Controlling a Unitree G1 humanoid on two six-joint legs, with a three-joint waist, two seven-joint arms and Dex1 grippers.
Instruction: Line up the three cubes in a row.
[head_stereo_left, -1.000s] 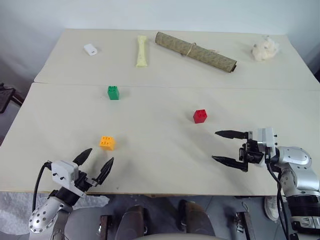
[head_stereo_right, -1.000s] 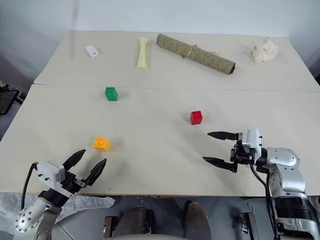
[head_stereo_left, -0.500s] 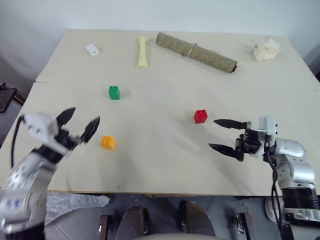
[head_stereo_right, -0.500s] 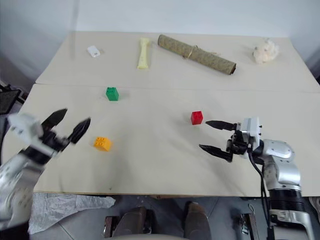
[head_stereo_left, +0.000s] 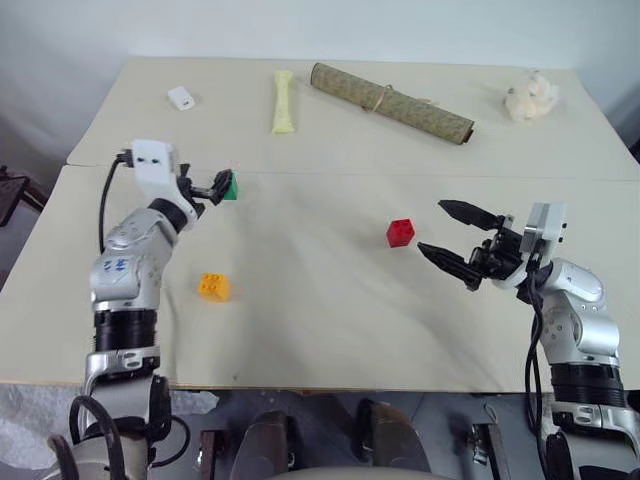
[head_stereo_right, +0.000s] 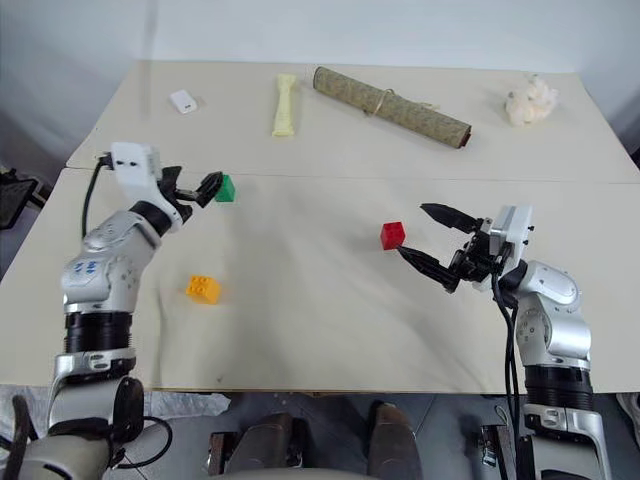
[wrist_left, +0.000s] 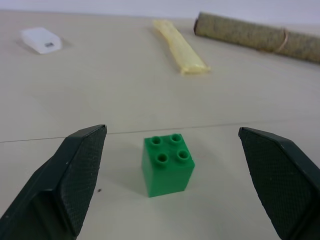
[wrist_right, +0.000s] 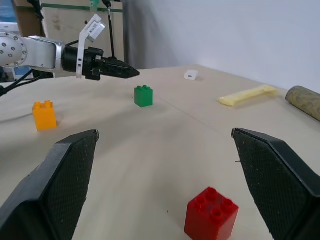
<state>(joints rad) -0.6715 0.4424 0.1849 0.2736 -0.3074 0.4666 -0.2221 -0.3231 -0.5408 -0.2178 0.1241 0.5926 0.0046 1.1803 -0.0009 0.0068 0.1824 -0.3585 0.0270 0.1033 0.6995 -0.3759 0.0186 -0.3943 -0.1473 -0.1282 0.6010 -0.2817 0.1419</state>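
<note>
The green cube (wrist_left: 167, 164) stands near the left of the table, just ahead of my open left gripper (head_stereo_left: 215, 186), whose fingers (wrist_left: 80, 170) flank it without touching. The orange-yellow cube (head_stereo_left: 213, 286) lies closer to the front edge, to the right of my left forearm. The red cube (head_stereo_left: 400, 232) sits right of centre. My right gripper (head_stereo_left: 432, 226) hovers open just to its right, pointing at it, with nothing between its fingers (wrist_right: 65, 185).
Along the back of the table (head_stereo_left: 320, 330) lie a small white rectangular object (head_stereo_left: 181, 98), a pale yellow strip (head_stereo_left: 284, 101), a rolled mat (head_stereo_left: 390, 102) and a white fluffy clump (head_stereo_left: 529, 98). A seam (head_stereo_left: 400, 175) between two tabletops runs just behind the green cube.
My left arm rose from the front edge and reached forward to the green cube. My right gripper lifted a little and drew closer to the red cube. The cubes have not moved.
</note>
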